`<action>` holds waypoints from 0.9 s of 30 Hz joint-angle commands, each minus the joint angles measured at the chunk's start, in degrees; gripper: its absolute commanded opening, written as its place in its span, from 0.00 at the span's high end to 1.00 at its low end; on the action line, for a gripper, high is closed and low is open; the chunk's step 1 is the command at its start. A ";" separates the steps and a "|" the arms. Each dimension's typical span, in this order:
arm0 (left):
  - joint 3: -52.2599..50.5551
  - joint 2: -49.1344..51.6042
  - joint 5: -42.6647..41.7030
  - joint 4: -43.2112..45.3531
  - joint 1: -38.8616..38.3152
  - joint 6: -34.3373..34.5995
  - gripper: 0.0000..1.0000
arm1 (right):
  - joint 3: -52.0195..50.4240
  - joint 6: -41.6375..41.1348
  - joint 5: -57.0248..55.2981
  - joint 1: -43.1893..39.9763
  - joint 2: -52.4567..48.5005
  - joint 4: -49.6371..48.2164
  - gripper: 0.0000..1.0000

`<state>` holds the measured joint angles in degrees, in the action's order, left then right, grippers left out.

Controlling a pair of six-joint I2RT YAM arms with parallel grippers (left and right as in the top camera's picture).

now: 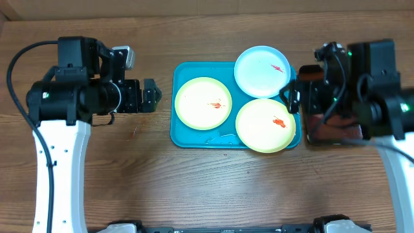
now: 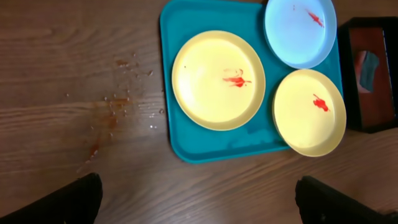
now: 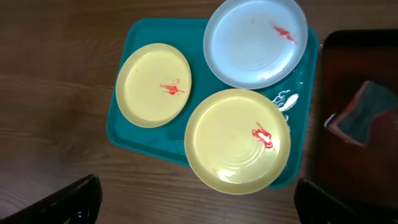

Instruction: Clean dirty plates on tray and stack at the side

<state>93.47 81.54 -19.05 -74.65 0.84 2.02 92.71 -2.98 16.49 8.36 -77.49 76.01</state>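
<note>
The teal tray (image 1: 182,133) lies at the table's middle and holds three plates with red smears. A yellow-green plate (image 1: 203,103) is on its left, another yellow-green plate (image 1: 266,125) at its front right, and a light blue plate (image 1: 262,70) overhangs its back right rim. All three also show in the left wrist view, on the tray (image 2: 186,146): (image 2: 217,79), (image 2: 309,112), (image 2: 300,31). They show in the right wrist view too: (image 3: 153,84), (image 3: 237,140), (image 3: 255,41). My left gripper (image 1: 151,97) is open and empty, left of the tray. My right gripper (image 1: 291,97) is open and empty, by the tray's right edge.
A dark red-black tray (image 1: 330,133) stands right of the teal tray, with a grey-blue sponge-like item (image 3: 362,113) in it. Reddish specks and droplets (image 2: 112,109) mark the wood left of the teal tray. A small wet patch (image 3: 286,99) lies on the teal tray.
</note>
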 commanded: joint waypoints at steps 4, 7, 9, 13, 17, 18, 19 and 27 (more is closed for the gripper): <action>1.38 4.28 -1.99 0.87 -0.57 1.86 0.14 | 1.44 -0.17 3.32 0.22 -3.39 -0.04 0.01; 1.38 7.93 4.76 0.74 -2.93 7.58 0.37 | 1.44 -5.84 -2.54 -0.76 -3.54 0.48 0.10; 1.38 10.88 9.94 1.01 -5.42 13.07 0.46 | 1.44 -10.60 -7.23 -2.60 -3.48 0.96 0.14; 1.38 16.41 14.36 3.28 -9.81 19.23 0.48 | 1.44 -14.64 -9.22 -8.24 -3.48 1.51 0.17; 1.38 22.71 14.97 4.92 -12.11 24.81 0.47 | 1.44 -15.10 -9.62 -15.93 -3.67 1.46 0.21; 1.38 24.15 14.97 4.92 -12.20 25.59 0.47 | 1.42 -15.06 -9.62 -17.57 -3.72 1.51 0.22; 1.38 25.62 14.93 4.98 -12.24 26.03 0.49 | 1.38 -15.04 -9.62 -19.06 -3.72 1.51 0.22; 1.38 34.67 14.91 9.49 -12.41 26.32 0.61 | 0.02 -13.07 -9.64 -24.28 -3.76 1.70 0.22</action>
<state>93.82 114.26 -5.17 -66.28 -11.60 26.74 92.68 -16.78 7.14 -15.81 -81.60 77.71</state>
